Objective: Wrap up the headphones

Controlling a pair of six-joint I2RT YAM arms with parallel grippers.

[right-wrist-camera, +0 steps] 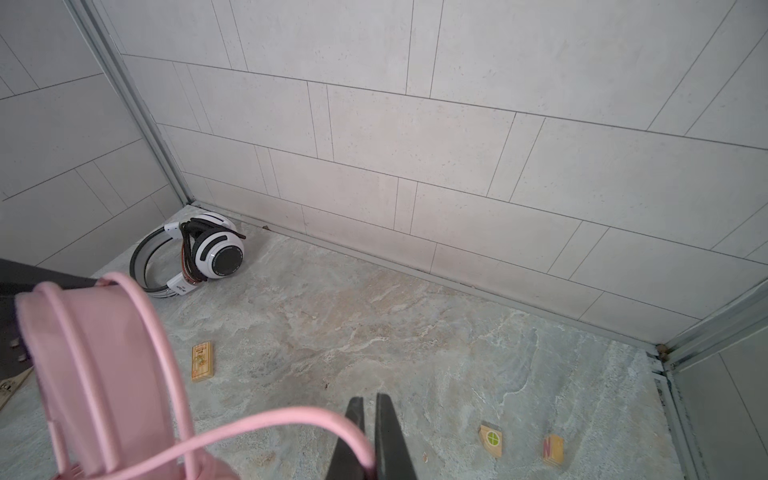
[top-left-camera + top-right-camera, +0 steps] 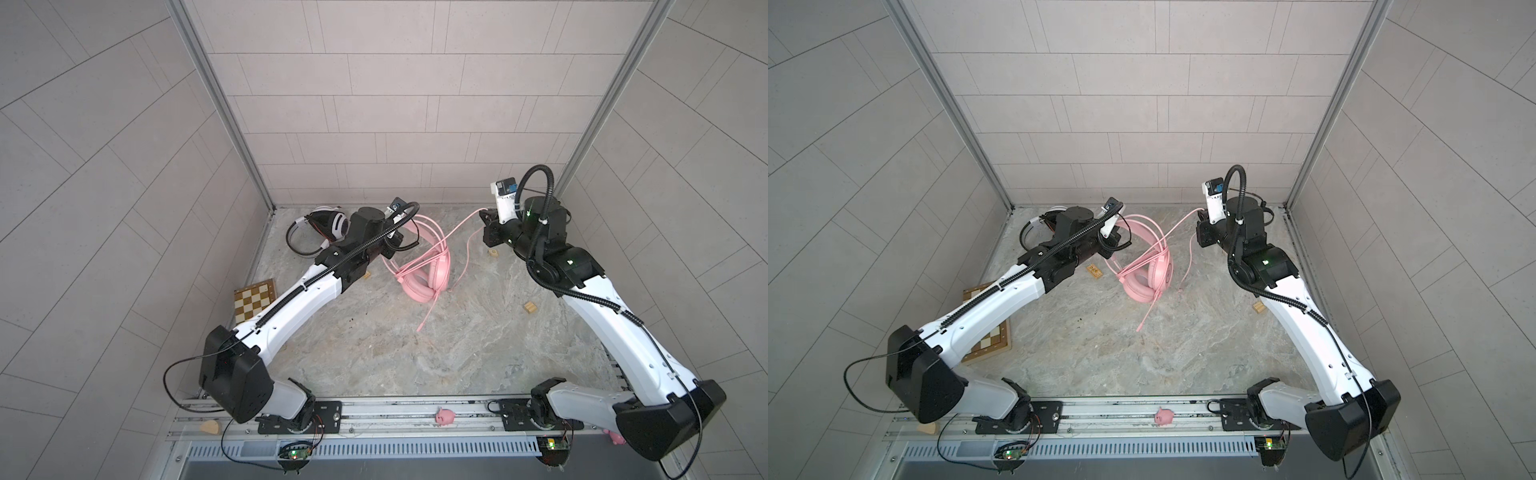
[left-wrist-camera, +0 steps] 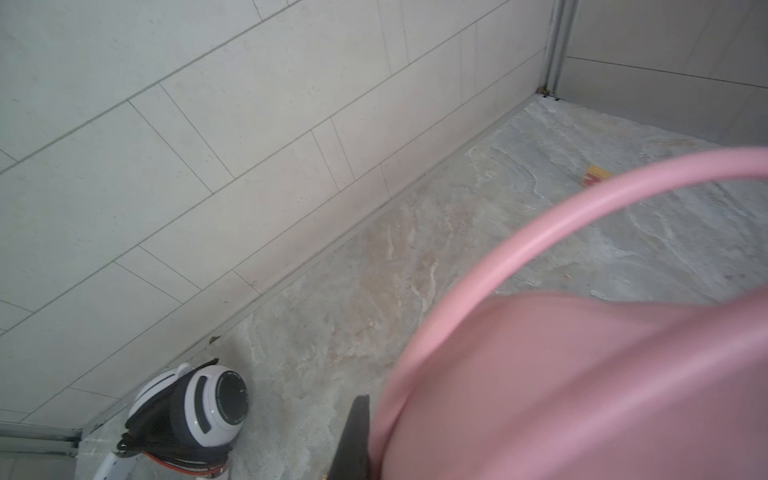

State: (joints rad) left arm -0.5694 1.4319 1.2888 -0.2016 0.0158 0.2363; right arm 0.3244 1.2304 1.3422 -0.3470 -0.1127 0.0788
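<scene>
two headsets are at the grey marbled table [image 2: 415, 353]. the white over-ear headset with black stripes [image 1: 216, 253] lies in the far left corner with its black cable [image 1: 189, 249] bundled round the cups, so that one looks finished. the pink over-ear headset [image 2: 424, 278] is held up off the table near the middle, about half done to my eye: some pink cable [image 2: 457, 226] loops over its band, yet a tail trails loose across the table. the left gripper [image 3: 360, 419] is clamped on the pink band. the right gripper [image 1: 370, 428] is pinched together on the pink cable, holding it taut, well apart from the band.
</scene>
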